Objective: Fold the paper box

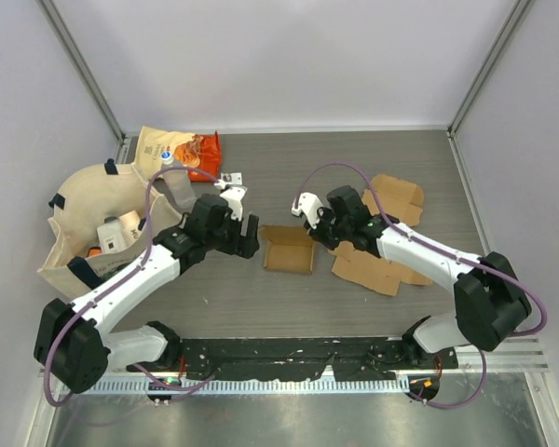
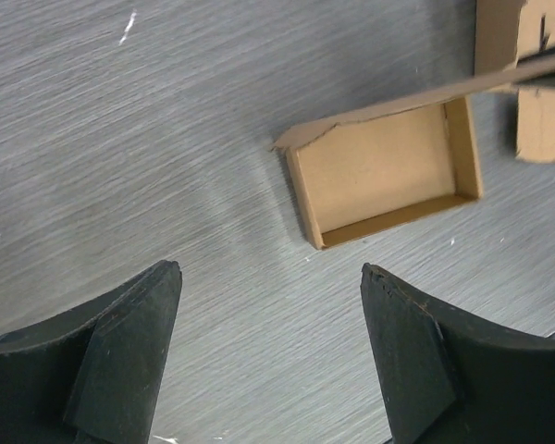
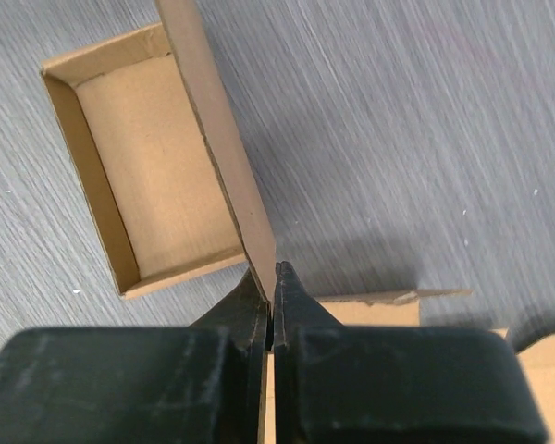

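Note:
The brown paper box point(image 1: 287, 250) lies on the table's middle as a shallow open tray with walls up on three sides. Its lid flap point(image 3: 220, 139) stands upright along the tray's back side. My right gripper point(image 3: 274, 276) is shut on the right end of this flap, also seen from above point(image 1: 316, 235). My left gripper point(image 1: 250, 242) is open and empty just left of the box. In the left wrist view the tray point(image 2: 384, 176) lies beyond my left gripper point(image 2: 270, 277), apart from both fingers point(image 2: 129, 342).
Flat cardboard blanks lie right of the box point(image 1: 377, 265) and further back point(image 1: 398, 197). A beige tote bag point(image 1: 88, 223) with items inside sits at the left. A snack bag point(image 1: 184, 151) lies at the back left.

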